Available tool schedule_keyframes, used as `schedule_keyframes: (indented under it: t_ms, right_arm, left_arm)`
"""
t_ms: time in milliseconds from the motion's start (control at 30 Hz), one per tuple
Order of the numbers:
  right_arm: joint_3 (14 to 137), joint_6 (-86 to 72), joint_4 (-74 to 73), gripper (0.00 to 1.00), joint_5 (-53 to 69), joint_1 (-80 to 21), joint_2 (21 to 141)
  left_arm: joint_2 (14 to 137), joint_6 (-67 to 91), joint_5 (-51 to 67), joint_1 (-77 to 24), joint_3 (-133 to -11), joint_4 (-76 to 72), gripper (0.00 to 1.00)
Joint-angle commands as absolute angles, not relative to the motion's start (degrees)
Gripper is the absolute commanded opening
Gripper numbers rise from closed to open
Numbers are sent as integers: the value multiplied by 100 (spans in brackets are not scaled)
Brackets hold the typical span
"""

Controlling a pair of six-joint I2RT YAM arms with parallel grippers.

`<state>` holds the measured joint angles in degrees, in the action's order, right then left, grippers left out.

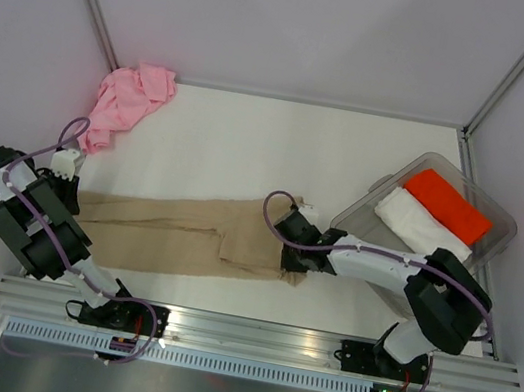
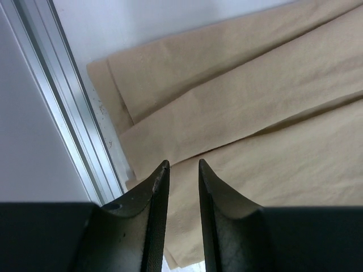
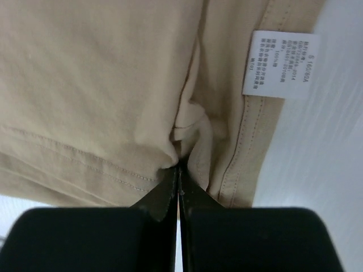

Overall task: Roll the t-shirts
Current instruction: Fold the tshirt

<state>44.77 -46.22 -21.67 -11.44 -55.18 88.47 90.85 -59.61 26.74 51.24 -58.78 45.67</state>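
A tan-beige t-shirt (image 1: 185, 231) lies folded into a long strip across the table's front. My right gripper (image 3: 179, 165) is shut on a pinch of its fabric (image 3: 187, 127) at the strip's right end, near a white care label (image 3: 281, 64). My left gripper (image 2: 182, 165) is open, its jaws a small gap apart, just above the strip's left end (image 2: 238, 102); it holds nothing. A light pink t-shirt (image 1: 128, 103) lies crumpled at the back left. A red t-shirt (image 1: 448, 206) and a white t-shirt (image 1: 414, 221) lie folded in the tub.
A clear plastic tub (image 1: 500, 230) stands at the right edge. An aluminium rail (image 2: 62, 113) runs along the table's left edge beside my left gripper. Grey walls close in the left, back and right sides.
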Motion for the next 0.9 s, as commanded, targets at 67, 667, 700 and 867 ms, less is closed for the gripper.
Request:
schedule_keyframes:
  t_ms: [67, 667, 700, 867]
  right_arm:
    - [5403, -3518, -2767, 0, -1757, -4448, 10027]
    - [12227, -2487, -4178, 7, -1196, -2716, 13432]
    - [12069, -2566, -4036, 11, -1100, -2707, 13021]
    - [9999, -3328, -2972, 40, -1151, -2707, 11946]
  left_arm:
    - [8912, -5985, 3102, 5106, -6152, 4746, 33]
    - [8815, -5985, 3199, 5080, -5977, 4808, 33]
    - [8842, -5977, 3208, 5089, -5950, 4816, 33]
    - [8842, -6003, 3225, 5080, -5871, 4808, 33]
